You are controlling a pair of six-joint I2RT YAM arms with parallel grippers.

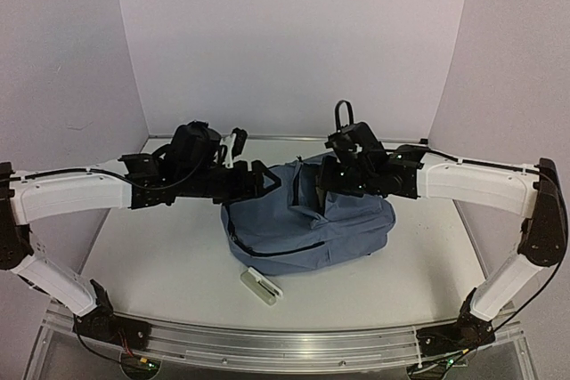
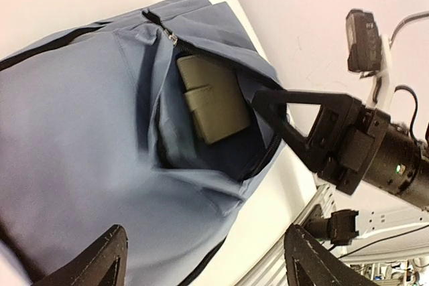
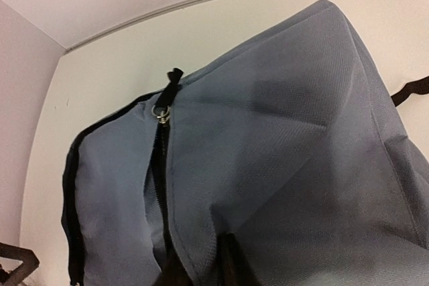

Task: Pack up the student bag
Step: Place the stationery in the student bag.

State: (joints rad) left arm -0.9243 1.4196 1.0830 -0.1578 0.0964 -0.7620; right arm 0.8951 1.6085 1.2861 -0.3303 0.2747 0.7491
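The slate-blue student bag (image 1: 307,229) lies at the middle of the table (image 1: 151,255), its zippered compartment open and an olive-grey box (image 2: 213,102) lodged inside. The left gripper (image 2: 208,266) hovers over the bag, jaws spread wide and holding nothing. The right gripper (image 1: 329,180) sits at the rim of the opening, near the metal zipper pull (image 3: 161,113). Its dark fingers (image 3: 231,269) flank a fold of fabric, but it cannot be told whether they pinch it. A small white object (image 1: 261,287) lies just in front of the bag.
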